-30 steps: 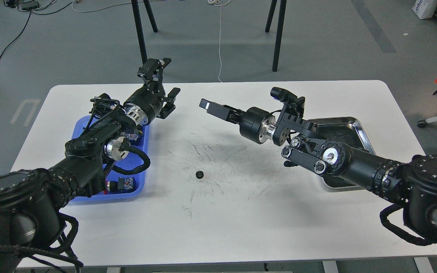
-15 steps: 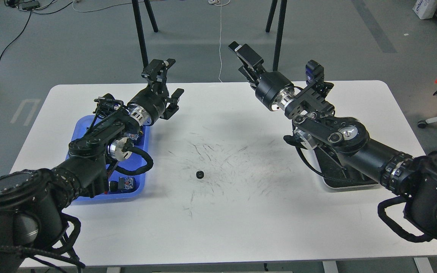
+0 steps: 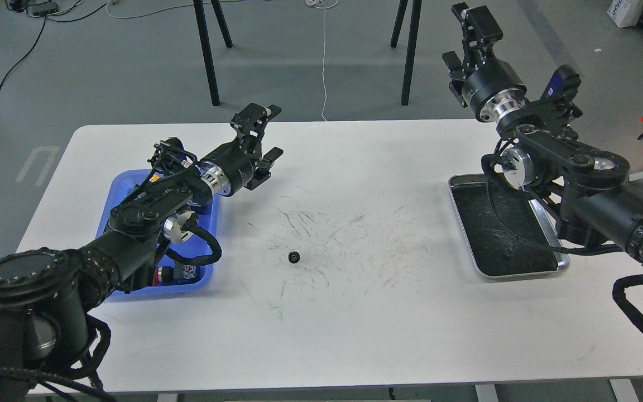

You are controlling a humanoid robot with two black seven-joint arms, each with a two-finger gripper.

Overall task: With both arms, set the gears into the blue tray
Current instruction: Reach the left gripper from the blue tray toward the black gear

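Gear (image 3: 293, 257): alone, mid counter (image 3: 355, 335).
Left pincer (image 3: 262, 137): apart, empty, by blue tray (image 3: 110, 200).
Right pincer (image 3: 466, 33): apart, empty.

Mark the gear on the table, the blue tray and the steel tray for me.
gear (image 3: 293, 257), head view, on the middle of the small black toothed disc.
blue tray (image 3: 110, 220), head view, on its bare left rim.
steel tray (image 3: 514, 272), head view, on its near shiny rim.

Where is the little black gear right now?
In the head view, the gear lies alone on the white table, near the middle among the dark scuff marks. It sits between the blue tray on the left and the steel tray on the right, touching neither.
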